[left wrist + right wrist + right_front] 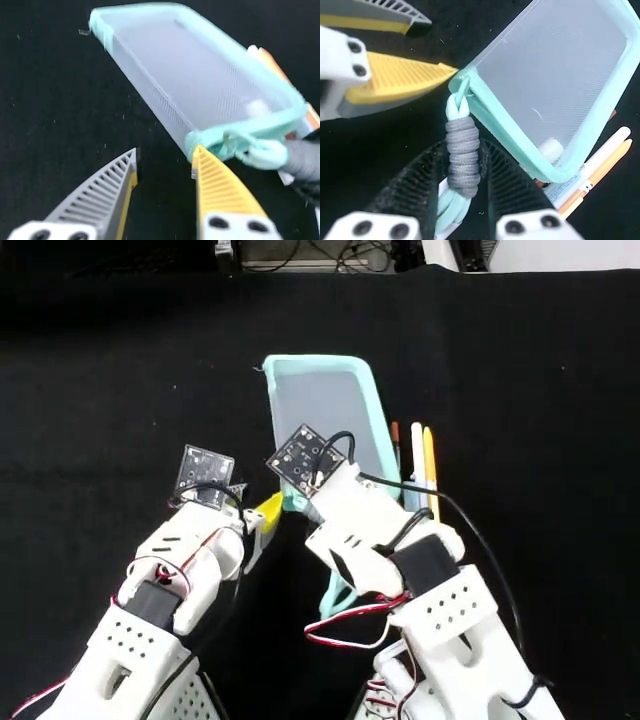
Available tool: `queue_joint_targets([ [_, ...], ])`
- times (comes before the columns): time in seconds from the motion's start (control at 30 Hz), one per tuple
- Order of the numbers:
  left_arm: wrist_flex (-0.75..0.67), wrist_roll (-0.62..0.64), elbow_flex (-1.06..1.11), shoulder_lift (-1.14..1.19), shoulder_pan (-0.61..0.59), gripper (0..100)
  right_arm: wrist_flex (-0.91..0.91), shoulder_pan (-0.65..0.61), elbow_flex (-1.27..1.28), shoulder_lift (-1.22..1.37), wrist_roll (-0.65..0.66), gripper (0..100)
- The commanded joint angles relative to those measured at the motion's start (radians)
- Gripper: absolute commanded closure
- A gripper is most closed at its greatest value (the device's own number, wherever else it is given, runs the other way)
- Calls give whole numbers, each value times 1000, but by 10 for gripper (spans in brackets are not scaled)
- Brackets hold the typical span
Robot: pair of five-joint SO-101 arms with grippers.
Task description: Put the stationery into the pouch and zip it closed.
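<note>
My right jaws clamp the grey zip pull (463, 155). My left jaws stand apart, one tip at a corner of the mesh pouch (320, 410), mid-bench. The pens (420, 465) lie outside it, so I judge I'm unzipping: brace, then pull steadily.

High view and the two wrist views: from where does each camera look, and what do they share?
High view: fixed above the table, facing down on pouch, pens, left arm, right arm.
Left wrist view: on left arm, facing pouch corner; own open left end effector shows.
Right wrist view: on right arm; right end effector grips pull cord.
Shared: the pouch, in all three.
</note>
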Motion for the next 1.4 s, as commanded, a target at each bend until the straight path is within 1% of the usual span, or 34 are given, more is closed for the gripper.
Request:
queue_joint_targets([
  [0.0,-35,12,-12,-9,12,809,-6,-12,-12,-19,-11,986],
  [0.47,-37,12,7,-8,15,809,-9,-12,-15,-21,-11,986],
  [0.63,-34,12,8,-6,64,809,-23,-12,-15,-19,-11,986],
  [0.83,-40,12,8,6,65,809,-23,-12,-19,-21,-11,986],
  [0.93,-100,12,4,77,54,809,-14,-12,-39,-21,-12,986],
  [1.03,-170,9,-30,195,-8,809,-14,-12,-39,-21,-25,986],
  [1.1,-186,9,-70,284,-36,809,-14,-12,-41,-21,-25,986],
  [1.23,-187,11,-145,428,-35,809,-17,-12,-39,-19,-23,986],
  [1.37,-187,11,-177,477,-33,809,-20,-12,-35,-19,-20,986],
])
